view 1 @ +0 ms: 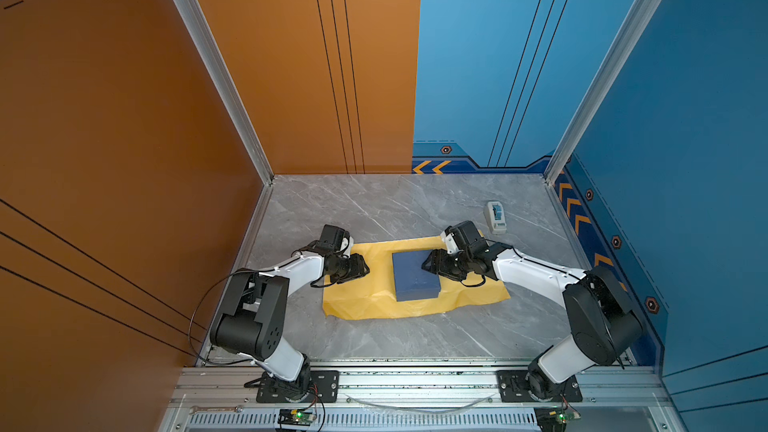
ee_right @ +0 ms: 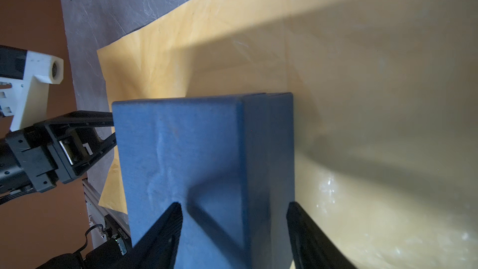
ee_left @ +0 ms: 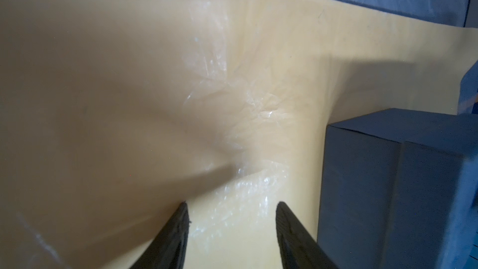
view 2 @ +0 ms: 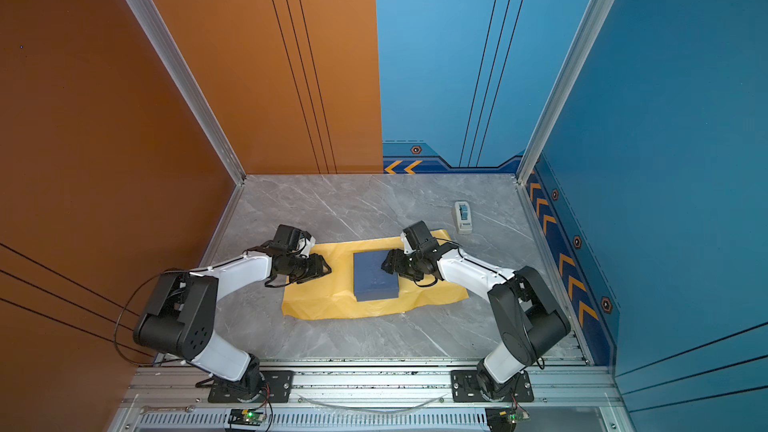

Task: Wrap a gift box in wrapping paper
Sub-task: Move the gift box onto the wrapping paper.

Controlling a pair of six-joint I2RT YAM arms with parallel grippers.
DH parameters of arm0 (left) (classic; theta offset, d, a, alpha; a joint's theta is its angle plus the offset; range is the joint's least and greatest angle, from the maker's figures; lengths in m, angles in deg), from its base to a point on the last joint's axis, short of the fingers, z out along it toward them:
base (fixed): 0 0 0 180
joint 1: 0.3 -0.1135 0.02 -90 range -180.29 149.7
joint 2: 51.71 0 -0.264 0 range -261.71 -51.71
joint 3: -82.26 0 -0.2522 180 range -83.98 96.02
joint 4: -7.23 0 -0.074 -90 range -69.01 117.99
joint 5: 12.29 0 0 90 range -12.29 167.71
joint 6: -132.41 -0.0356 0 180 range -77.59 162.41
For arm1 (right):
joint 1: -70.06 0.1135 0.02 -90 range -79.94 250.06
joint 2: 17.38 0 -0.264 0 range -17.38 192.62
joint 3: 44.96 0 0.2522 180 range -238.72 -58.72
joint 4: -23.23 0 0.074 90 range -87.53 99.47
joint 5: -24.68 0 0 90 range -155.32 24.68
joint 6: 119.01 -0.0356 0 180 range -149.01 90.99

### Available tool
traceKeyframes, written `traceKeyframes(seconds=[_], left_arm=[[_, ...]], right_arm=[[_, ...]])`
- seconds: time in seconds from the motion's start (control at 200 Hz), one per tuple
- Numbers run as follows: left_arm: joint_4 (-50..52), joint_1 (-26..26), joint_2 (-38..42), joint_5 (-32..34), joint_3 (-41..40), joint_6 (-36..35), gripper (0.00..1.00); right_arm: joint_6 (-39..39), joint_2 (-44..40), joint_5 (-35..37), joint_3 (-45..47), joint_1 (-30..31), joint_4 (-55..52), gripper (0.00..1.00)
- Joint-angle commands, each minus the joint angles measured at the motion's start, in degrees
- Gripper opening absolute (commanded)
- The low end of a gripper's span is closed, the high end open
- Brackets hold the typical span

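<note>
On the grey marble table [view 1: 415,342] the wrapping paper [view 1: 365,305] lies spread out, pale yellow face up, with creases along its near edge. The dark blue gift box [view 1: 415,280] rests on the paper, about at its middle. The left gripper [ee_left: 231,205] hangs low over the bare paper to the left of the box, its fingers apart and nothing between them. The right gripper [ee_right: 234,205] is at the right edge of the box (one finger over the top face, one beside the side wall), jaws apart and not clamped. Farther back, just off the paper, stands a white tape dispenser [view 1: 495,216] with a blue roll
</note>
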Motion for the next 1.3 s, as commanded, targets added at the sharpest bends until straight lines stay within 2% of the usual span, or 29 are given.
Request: traceKeyframes(seconds=[0.0,0.711,0.836,0.931,1.111,1.292], left_arm=[[1.52,-0.39,-1.19,2.67,-0.83,-0.74,0.56],[1.92,-0.31,-0.19,3.61,-1.22,-0.74,0.56],[2.07,-0.34,0.36,3.86,-1.13,-0.76,0.56],[2.13,-0.37,0.93,3.95,-1.22,-0.67,0.56],[2.00,-0.30,2.35,4.91,-2.29,-0.51,0.57],[1.97,0.09,3.30,6.01,-3.41,-0.45,0.57]], right_arm=[[0.83,0.71,-1.01,-1.37,0.24,1.47,0.67],[0.14,1.69,-1.99,-1.07,0.55,5.07,0.66],[0.77,-0.20,-0.29,-1.02,0.55,4.19,0.70],[1.91,-4.13,4.25,-1.05,1.03,0.11,0.71],[3.33,-14.79,16.59,-0.23,8.12,-11.76,0.67],[-2.15,-23.13,27.72,4.90,23.54,-12.57,0.61]])
